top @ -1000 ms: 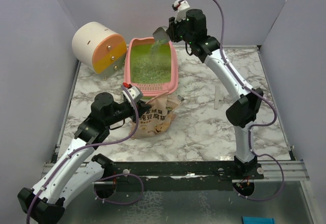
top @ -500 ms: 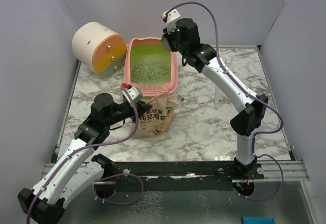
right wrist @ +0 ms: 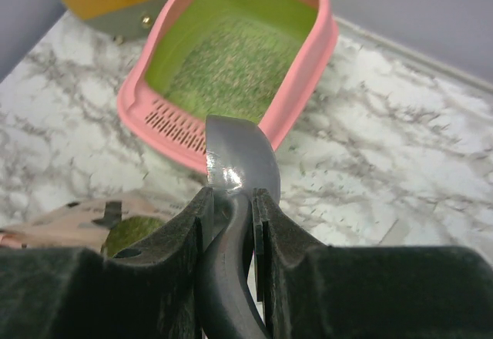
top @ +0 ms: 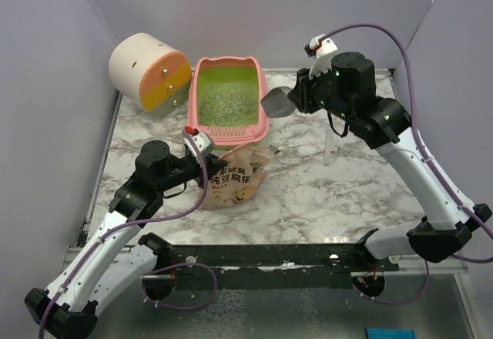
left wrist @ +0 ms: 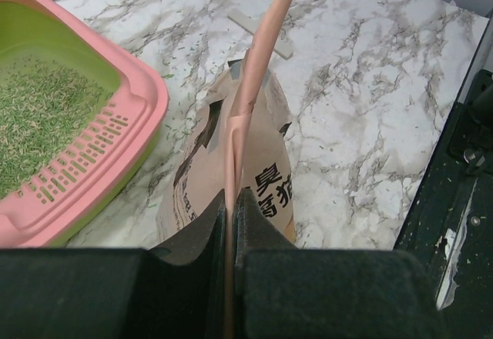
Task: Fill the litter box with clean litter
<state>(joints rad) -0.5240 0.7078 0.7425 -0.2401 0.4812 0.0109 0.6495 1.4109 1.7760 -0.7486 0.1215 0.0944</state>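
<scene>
Grips the grey scoop (top: 277, 104) by its handle in the clamped right end effector (right wrist: 231, 198), raised just right of the litter box (top: 264, 115). Pinches the pouch (left wrist: 266, 177) rim in the left end effector (left wrist: 231, 198). Shows clean litter (top: 222, 106) across the box floor, far on the bench (top: 308, 192).

litter box (left wrist: 142, 112) cropped left, pouch (left wrist: 266, 166) base hidden

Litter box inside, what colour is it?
The litter box is lime green inside; best seen from the right wrist.
</scene>
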